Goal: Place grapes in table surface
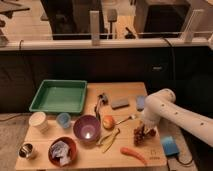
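The end effector (145, 128) sits mostly hidden under the white arm (172, 111), at the grapes (140, 135), themselves partly covered

No legible txt; gripper (146, 128) at grapes (139, 135)
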Robot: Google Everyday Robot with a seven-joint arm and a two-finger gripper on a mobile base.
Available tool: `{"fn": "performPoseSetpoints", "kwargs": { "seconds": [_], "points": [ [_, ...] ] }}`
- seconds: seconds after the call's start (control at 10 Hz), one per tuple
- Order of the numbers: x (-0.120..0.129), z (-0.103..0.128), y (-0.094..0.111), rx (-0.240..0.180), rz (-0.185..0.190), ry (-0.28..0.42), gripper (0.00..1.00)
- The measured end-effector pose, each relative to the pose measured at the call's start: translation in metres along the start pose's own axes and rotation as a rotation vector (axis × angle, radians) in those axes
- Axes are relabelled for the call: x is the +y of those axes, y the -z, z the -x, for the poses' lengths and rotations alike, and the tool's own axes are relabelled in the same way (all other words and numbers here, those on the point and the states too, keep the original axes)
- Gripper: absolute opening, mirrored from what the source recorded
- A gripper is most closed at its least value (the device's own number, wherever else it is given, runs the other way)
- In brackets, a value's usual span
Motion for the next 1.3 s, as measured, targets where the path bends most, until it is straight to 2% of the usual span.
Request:
{"fn": "performPoseSetpoints", "kwargs": {
  "seconds": [0.2, 0.4, 0.8, 1.0, 1.3],
  "points": [
    [-0.006, 0.001, -0.016, -0.021, 0.024, -0.001, 0.71],
    [-0.008, 0.000, -0.019, -0.027, 0.032, -0.003, 0.80],
    [-0.015, -0.001, -0.022, -0.015, 0.022, 0.011, 0.80],
    [-0.013, 0.001, -0.014, 0.002, 0.011, 0.027, 0.80],
    [-0.012, 0.006, -0.003, 0.027, 0.015, 0.055, 0.80]
  ]
}}
